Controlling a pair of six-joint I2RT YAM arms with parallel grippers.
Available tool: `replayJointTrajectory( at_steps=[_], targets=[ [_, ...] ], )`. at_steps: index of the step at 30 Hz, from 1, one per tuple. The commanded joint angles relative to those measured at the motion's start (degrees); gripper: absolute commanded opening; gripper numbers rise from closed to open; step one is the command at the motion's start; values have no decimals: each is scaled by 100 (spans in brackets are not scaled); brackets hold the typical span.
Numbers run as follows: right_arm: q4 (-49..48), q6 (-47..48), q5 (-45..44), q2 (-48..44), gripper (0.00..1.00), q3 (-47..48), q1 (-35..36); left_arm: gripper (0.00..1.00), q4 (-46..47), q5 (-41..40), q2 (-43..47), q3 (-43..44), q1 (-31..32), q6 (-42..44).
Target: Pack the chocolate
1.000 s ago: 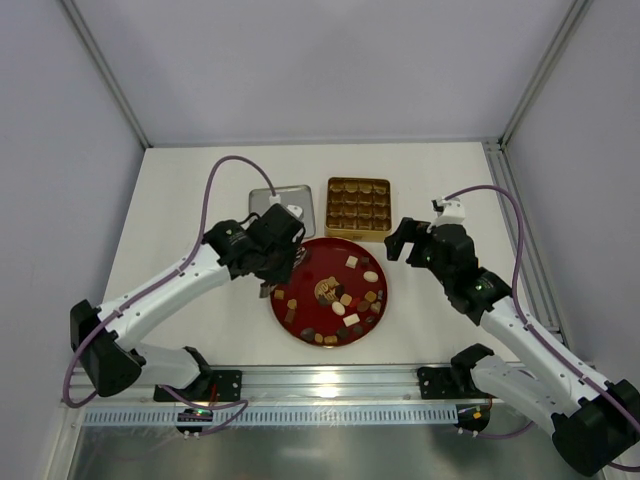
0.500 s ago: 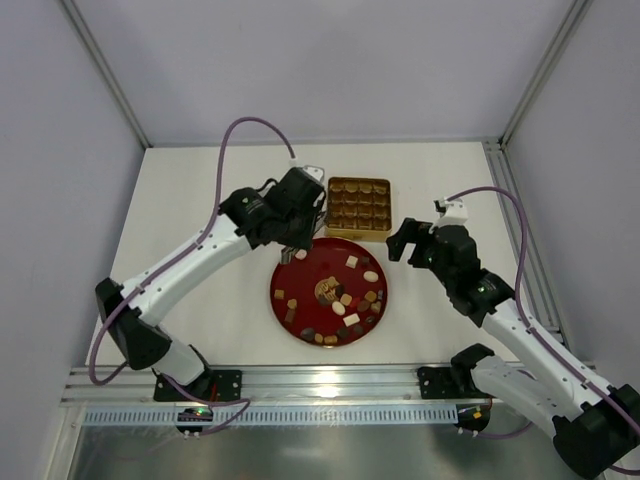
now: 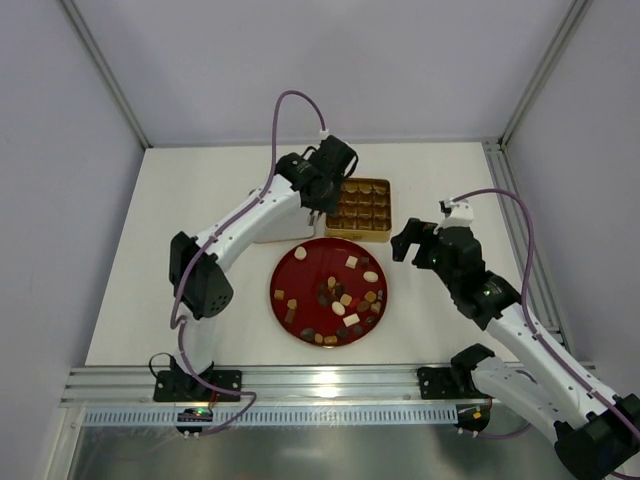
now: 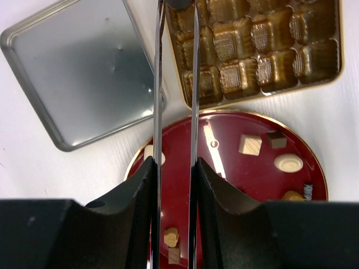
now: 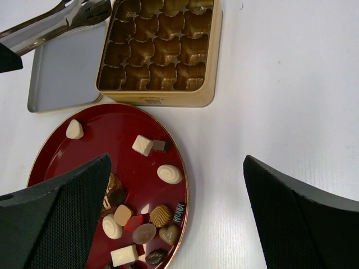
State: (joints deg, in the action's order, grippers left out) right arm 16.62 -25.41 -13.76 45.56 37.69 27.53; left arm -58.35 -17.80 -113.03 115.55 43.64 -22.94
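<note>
The chocolates lie scattered on a glossy red plate; they also show in the right wrist view and the left wrist view. The gold tin stands behind the plate, and its cells look empty. My left gripper is shut on metal tongs, whose tips reach the tin's far left corner. I cannot tell whether the tongs hold a candy. My right gripper is wide open and empty, above the plate's right edge.
A silver lid lies left of the tin, partly under my left arm in the top view. Aluminium frame posts and a rail run along the table's right side. The table's near edge has a metal rail.
My left arm has swung from the plate's left edge up and to the right, carrying the tongs to the tin's far left corner. The right arm has barely moved.
</note>
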Motion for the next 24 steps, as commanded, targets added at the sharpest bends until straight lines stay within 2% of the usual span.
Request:
replayJointTrajectory(
  at_steps=[1, 12, 24],
  targets=[
    [16, 89, -145, -118, 100, 274, 7, 20, 201, 4, -175, 486, -162, 228],
    [104, 115, -180, -126, 100, 309, 7, 21, 315, 286, -746, 917, -312, 413],
    [113, 106, -180, -162, 100, 256, 7, 24, 315, 269, -896, 873, -312, 378]
  ],
)
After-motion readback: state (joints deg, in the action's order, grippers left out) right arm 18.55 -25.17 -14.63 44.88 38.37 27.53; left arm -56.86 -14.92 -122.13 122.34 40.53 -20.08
